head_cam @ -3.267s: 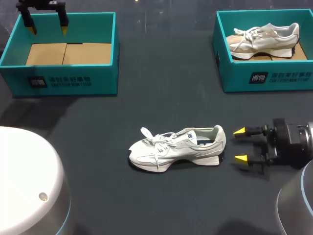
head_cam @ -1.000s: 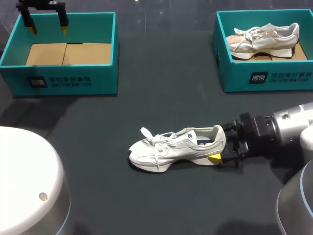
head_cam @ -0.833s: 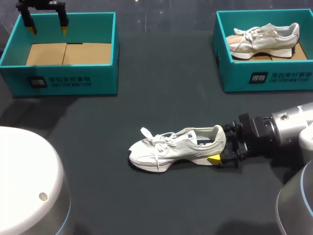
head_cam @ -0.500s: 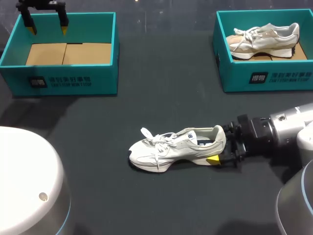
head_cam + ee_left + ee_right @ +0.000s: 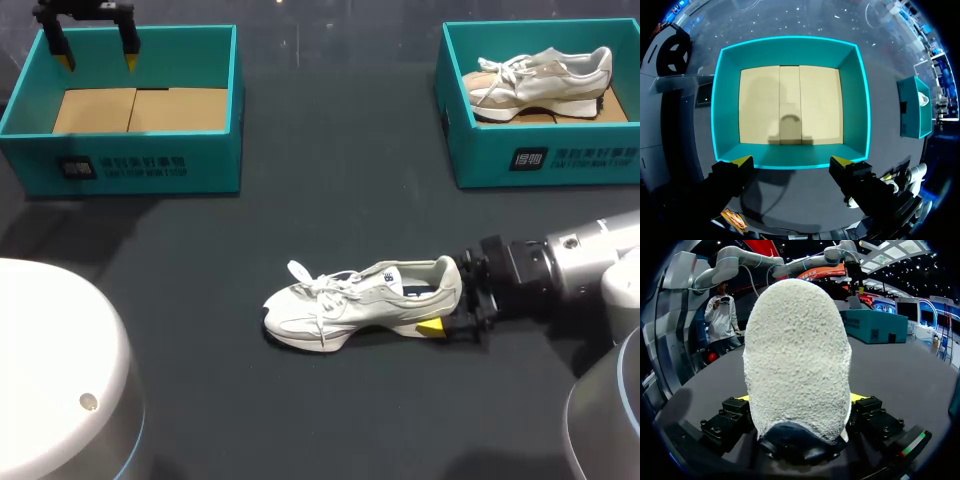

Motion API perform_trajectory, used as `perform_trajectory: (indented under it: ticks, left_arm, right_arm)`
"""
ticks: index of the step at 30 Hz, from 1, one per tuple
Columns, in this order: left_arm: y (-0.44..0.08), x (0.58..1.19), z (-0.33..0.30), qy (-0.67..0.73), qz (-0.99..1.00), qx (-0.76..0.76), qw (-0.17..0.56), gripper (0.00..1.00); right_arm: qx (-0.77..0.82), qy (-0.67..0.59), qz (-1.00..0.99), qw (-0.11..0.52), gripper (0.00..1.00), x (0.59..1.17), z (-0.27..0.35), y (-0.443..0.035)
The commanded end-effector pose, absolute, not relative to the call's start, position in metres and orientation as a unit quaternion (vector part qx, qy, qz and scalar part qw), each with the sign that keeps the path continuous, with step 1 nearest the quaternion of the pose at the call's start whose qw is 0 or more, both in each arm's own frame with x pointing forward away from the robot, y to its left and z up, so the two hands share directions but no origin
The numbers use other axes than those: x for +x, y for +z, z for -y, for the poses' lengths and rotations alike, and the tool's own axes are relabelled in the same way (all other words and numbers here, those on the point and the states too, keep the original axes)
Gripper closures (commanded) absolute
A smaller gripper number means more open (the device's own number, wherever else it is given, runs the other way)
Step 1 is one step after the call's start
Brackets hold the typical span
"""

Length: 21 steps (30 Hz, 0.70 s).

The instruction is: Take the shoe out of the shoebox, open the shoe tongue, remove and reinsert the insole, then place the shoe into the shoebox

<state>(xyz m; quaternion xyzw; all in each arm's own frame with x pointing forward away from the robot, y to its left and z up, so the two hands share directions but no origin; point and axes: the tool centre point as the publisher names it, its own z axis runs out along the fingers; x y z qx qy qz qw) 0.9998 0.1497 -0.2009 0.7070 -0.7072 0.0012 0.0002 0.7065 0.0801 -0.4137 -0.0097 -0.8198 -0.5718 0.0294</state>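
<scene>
A white and grey shoe (image 5: 350, 305) lies on its sole in the middle of the dark table, toe to the left. My right gripper (image 5: 448, 303) comes in level from the right, open, with the shoe's heel (image 5: 797, 355) filling the space between its fingers. One yellow fingertip (image 5: 430, 326) shows at the sole's near side and the other is hidden behind the heel. My left gripper (image 5: 95, 50) hangs open over the far edge of the empty teal shoebox (image 5: 120, 165). In the left wrist view that shoebox (image 5: 790, 152) lies straight below the left gripper (image 5: 791, 162).
A second teal shoebox (image 5: 560, 160) at the back right holds another light shoe (image 5: 545, 75). A white rounded robot part (image 5: 50, 370) fills the front left corner.
The right gripper, which stood apart to the right of the shoe, has moved left until its fingers straddle the heel; in the last second it crept slightly further left. The left arm is still.
</scene>
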Motion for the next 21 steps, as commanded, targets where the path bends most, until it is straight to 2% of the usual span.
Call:
perform_trajectory:
  ticks: [1, 21]
  left_arm:
    - [-0.2005, 0.9999, -0.1498, 0.001, 0.707, 0.707, 0.0, 0.0]
    - [-0.2005, 0.9999, -0.1498, 0.001, 0.707, 0.707, 0.0, 0.0]
  right_arm:
    - [-0.009, -0.572, 0.82, 0.025, 1.0, 0.7064, -0.0828, -0.4143]
    - [-0.03, -0.56, 0.828, 0.005, 1.0, 0.705, -0.0814, -0.4151]
